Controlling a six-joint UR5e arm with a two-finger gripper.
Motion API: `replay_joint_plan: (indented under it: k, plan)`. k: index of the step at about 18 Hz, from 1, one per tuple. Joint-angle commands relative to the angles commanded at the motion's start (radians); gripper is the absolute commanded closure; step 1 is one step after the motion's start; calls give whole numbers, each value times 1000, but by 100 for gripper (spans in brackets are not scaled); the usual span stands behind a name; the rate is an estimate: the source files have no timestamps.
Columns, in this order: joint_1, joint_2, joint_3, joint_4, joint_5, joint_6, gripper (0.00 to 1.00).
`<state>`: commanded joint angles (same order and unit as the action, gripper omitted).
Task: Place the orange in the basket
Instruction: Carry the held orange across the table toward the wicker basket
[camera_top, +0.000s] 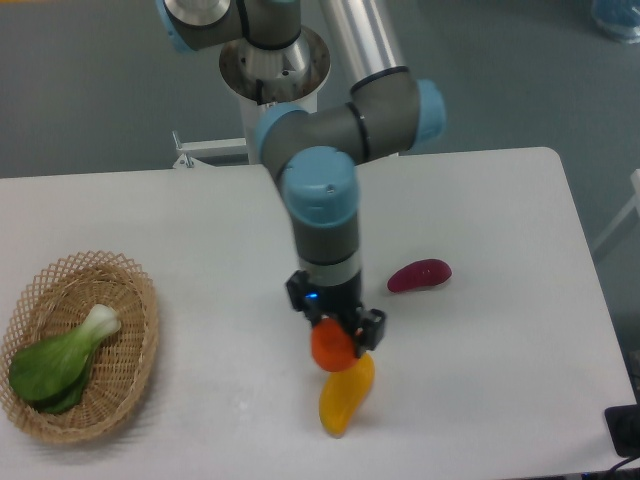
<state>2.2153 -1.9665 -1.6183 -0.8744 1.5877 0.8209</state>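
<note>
The orange (332, 346) is a small round orange-red ball held off the table, with my gripper (335, 338) shut on it. It hangs near the table's middle front, partly in front of the yellow mango-like fruit (345, 396). The basket (128, 385) is an oval tan wicker one at the far left edge of the table, well to the left of the gripper. A green leafy vegetable (55, 362) lies inside it.
A dark red-purple oblong piece (419, 275) lies on the table to the right of the arm. The arm's base (272, 65) stands behind the table's back edge. The white tabletop (200, 250) stretches between gripper and basket.
</note>
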Motion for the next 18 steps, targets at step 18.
replay_joint_plan:
  k: [18]
  plan:
    - [-391, -172, 179, 14, 2, -338, 31]
